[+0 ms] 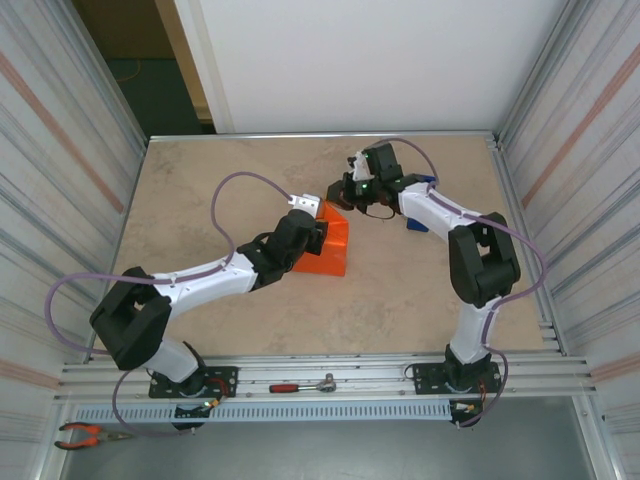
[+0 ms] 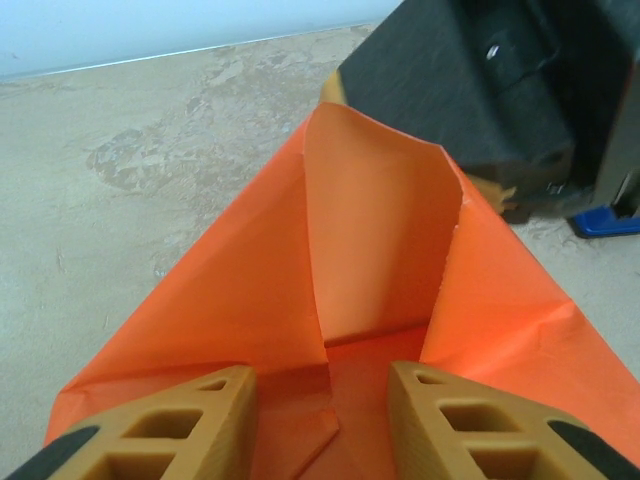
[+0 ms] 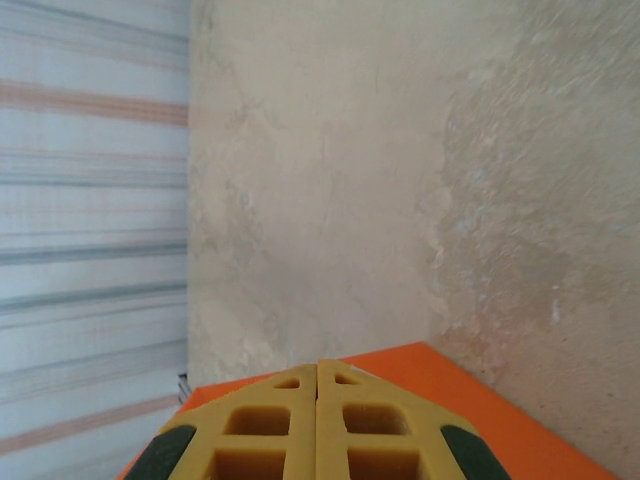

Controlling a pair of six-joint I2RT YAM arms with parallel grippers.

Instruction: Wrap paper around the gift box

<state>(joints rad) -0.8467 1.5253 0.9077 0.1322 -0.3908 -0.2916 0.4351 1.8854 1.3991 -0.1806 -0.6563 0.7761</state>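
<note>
The orange paper (image 1: pixel 330 250) stands folded into a wedge at the table's middle. The gift box is hidden under it. My left gripper (image 1: pixel 314 228) comes at the paper from the left. In the left wrist view its fingers (image 2: pixel 322 385) stand apart over a flat, paper-covered face where a flap edge crosses, and an upright flap of paper (image 2: pixel 370 220) rises ahead. My right gripper (image 1: pixel 346 194) is shut, fingertips (image 3: pixel 318 365) pressed together, at the paper's far raised tip, with orange paper (image 3: pixel 490 400) just beneath them. I cannot tell whether paper is pinched between them.
A blue tape dispenser (image 1: pixel 420 218) lies right of the paper, half behind the right arm; its corner (image 2: pixel 605 220) shows in the left wrist view. Ribbed walls (image 1: pixel 70 150) close both sides. A red-handled ratchet (image 1: pixel 300 386) lies on the near rail, and pliers lie in front of it at the left.
</note>
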